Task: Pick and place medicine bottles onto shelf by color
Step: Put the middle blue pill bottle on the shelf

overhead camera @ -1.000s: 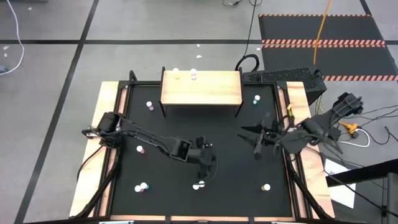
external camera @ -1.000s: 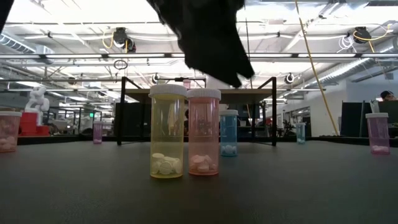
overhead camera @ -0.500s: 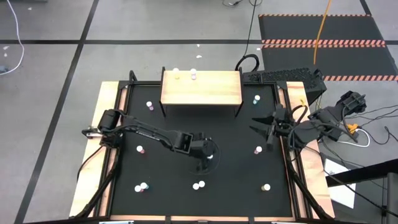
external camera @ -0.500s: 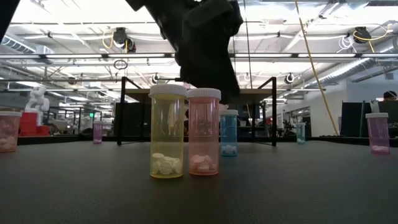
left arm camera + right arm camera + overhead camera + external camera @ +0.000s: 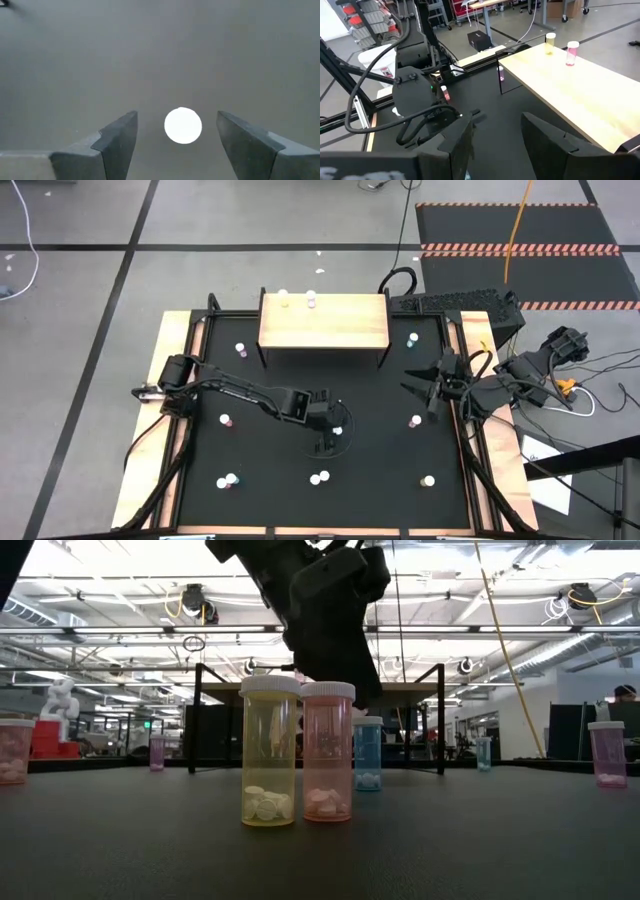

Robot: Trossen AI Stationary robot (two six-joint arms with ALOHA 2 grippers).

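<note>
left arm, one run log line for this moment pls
left end effector: open, above white bottle cap | right end effector: open, idle at right edge | shelf: two bottles

Bright overhead lighting, glaring ceiling lamps

The left arm is stretched from the left edge of the worktop toward its middle, with the left claw (image 5: 331, 438) pointed straight down and its fingers (image 5: 117, 137) held apart, nothing gripped. The right arm is folded at the right edge, the right claw (image 5: 420, 388) raised, aimed inward, its fingers parted.
</note>
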